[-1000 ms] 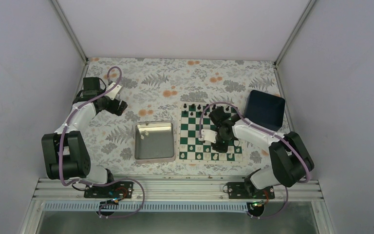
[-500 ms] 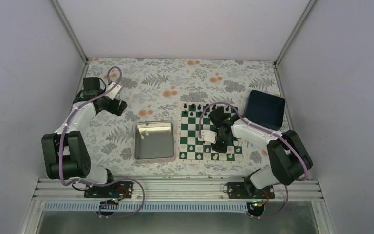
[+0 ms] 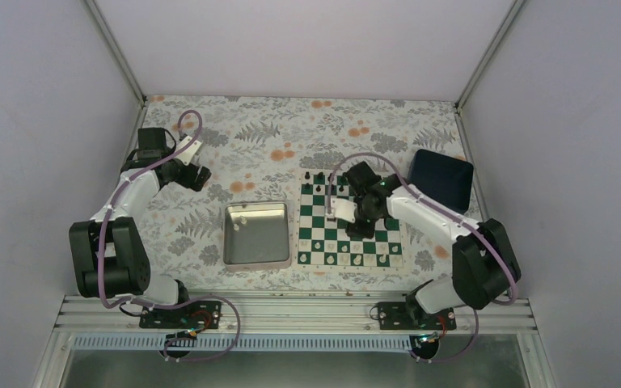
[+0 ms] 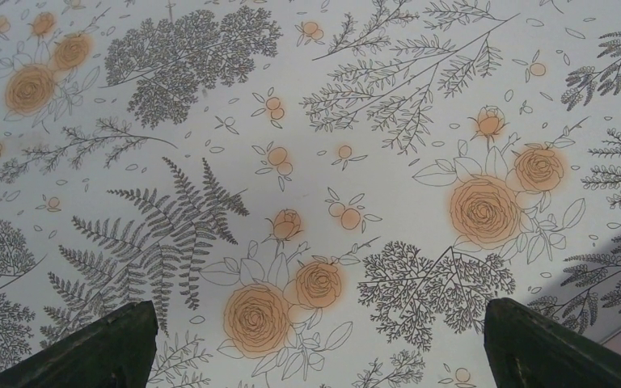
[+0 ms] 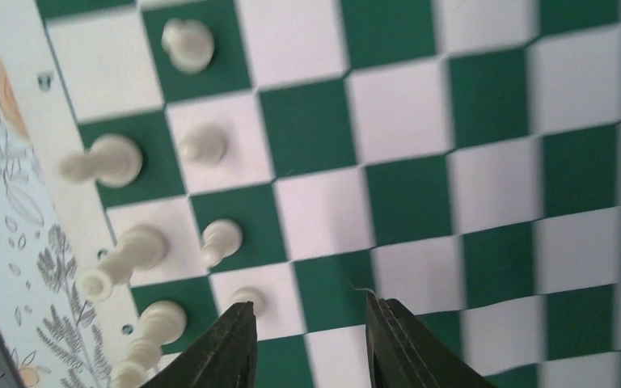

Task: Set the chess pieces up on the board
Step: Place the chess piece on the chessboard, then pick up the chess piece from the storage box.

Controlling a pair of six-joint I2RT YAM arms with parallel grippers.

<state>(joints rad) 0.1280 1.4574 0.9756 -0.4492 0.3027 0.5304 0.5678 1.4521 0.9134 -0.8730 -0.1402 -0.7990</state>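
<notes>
Placing cream-white pawns in their row is judged to be the step in hand. The flat green-and-white checked chessboard [image 3: 314,236] lies on the floral-print worktop [image 3: 275,129]. The right arm's fingers [image 3: 361,226] hang over the board's middle. They are parted, with bare squares showing between them and nothing grasped.

In the right wrist view a small cream-white pawn [image 5: 248,297] stands just beside one fingertip; whether they touch cannot be told. It lines up with three more pawns. Taller cream-white pieces [image 5: 125,255] partly fill the row at the board's near edge, and small black pieces [image 3: 319,176] stand along its far edge.

Left of the board sits a square silver metal tray [image 3: 257,263] with at least one pale piece [image 3: 242,220] inside. A dark blue box [image 3: 441,182] rests off the board's far right corner. The left arm's fingers [image 3: 196,176] are spread wide, well left of the board, over bare cloth and holding nothing.

Assessment: the setup is partly done and the pawn row appears incomplete. The next move calls for a straight lift of the right fingers, clear of the adjacent pawn so it is not tipped. A reach to the tray for another piece should follow.
</notes>
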